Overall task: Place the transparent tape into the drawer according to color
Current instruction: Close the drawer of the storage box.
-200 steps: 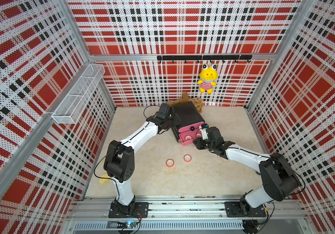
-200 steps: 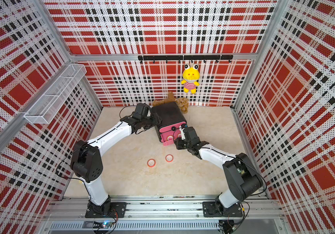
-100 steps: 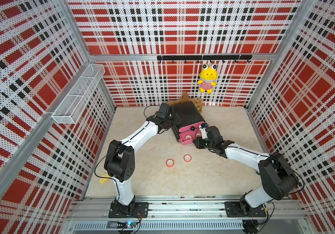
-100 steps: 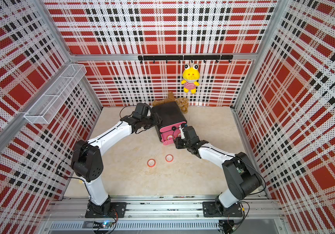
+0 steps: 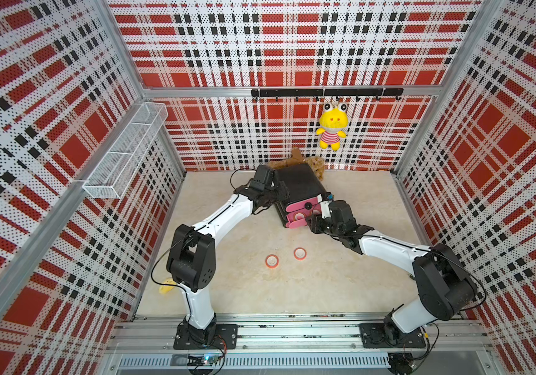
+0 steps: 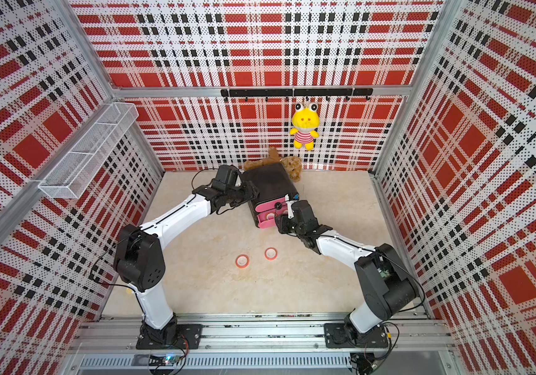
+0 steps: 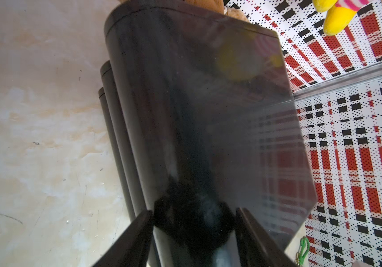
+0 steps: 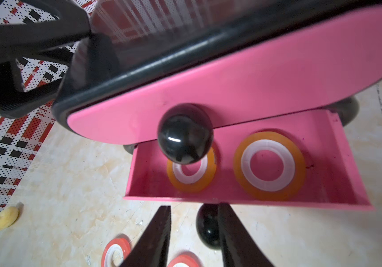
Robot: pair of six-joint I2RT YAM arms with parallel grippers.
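Clamping: left gripper (image 7: 193,210) is gripping the drawer (image 7: 208,115) shell.
Right gripper (image 8: 194,205): is straddling knob (image 8: 208,231), jaws slightly apart.

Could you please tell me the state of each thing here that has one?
Top drawer: shut.
Second drawer: pulled open, two yellow tapes flat inside.
Red tapes: two, flat on the table, not stowed.
Left gripper: shut on the cabinet.
Right gripper: open, astride the second drawer's knob.
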